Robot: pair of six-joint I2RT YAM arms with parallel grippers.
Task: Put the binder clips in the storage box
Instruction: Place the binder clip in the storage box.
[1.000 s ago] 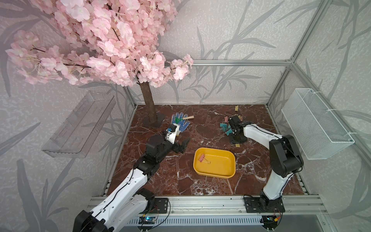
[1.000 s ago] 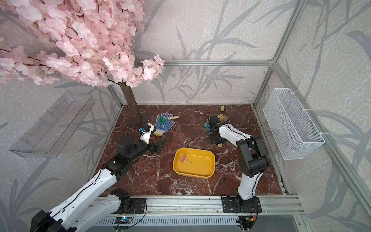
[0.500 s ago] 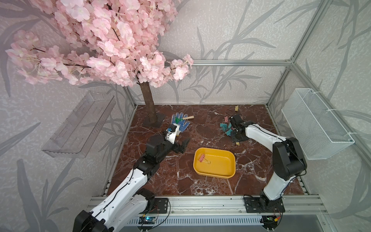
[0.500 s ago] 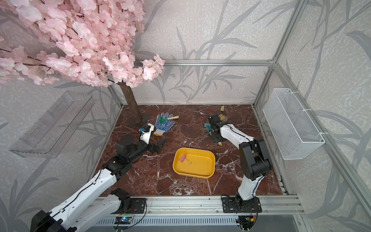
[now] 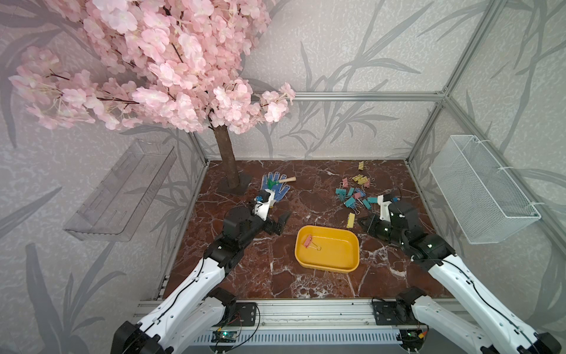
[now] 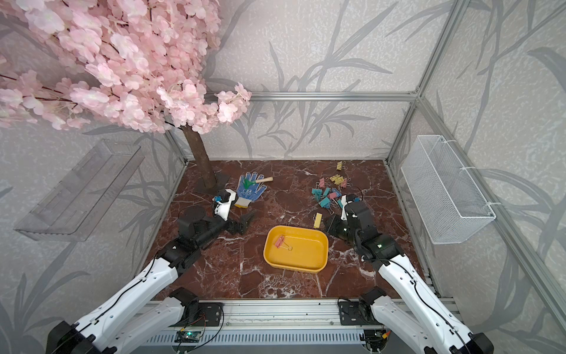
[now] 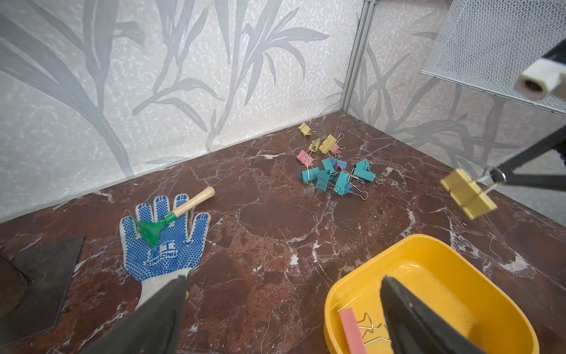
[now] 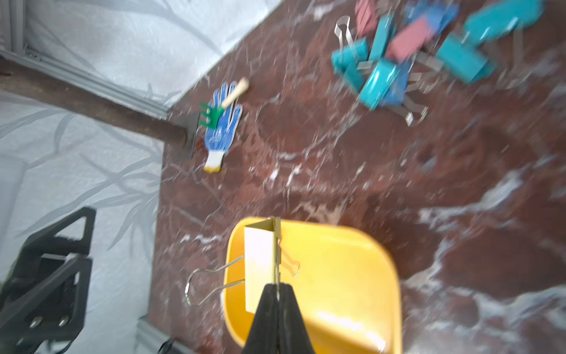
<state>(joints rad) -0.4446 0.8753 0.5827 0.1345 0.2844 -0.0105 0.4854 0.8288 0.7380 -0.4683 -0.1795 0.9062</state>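
Red-brown marble worktop [image 5: 275, 275] fills an aluminium-framed cell papered with grey bamboo leaves.

At the right, the right claw [image 8: 277, 288] is clenched on one wire handle of a yellow clip [image 8: 260, 266]. The clip hangs clear of the marble just past the far right corner of the storage box [image 5: 337, 245]; in both top views it shows as a pale bar beside that corner [image 6: 318, 220]. The yellow box sits near the middle of the worktop, and one pink clip [image 5: 307, 241] lies in its left half, handles spread.

Left of the box the left claw [image 5: 280, 223] hangs released, jaws wide and holding nothing, its tips pointing toward the box's far left corner.

Beyond the right claw, toward the far right, the loose clips [image 5: 352, 196] lie in a scatter. They are teal, blue, pink and yellow, about a dozen, and overlap too much for an exact count. A lone yellow clip [image 5: 362, 165] lies apart by the far wall.

At the far left, one blue-dotted glove [image 5: 274, 191] lies flat with one small green rake [image 5: 271, 183] across its fingers. Just left of the glove stands one pink blossom tree [image 5: 226, 159] on a dark plate.

One clear shelf [image 5: 122, 190] hangs on the left wall and one white wire basket [image 5: 481, 190] on the right wall.
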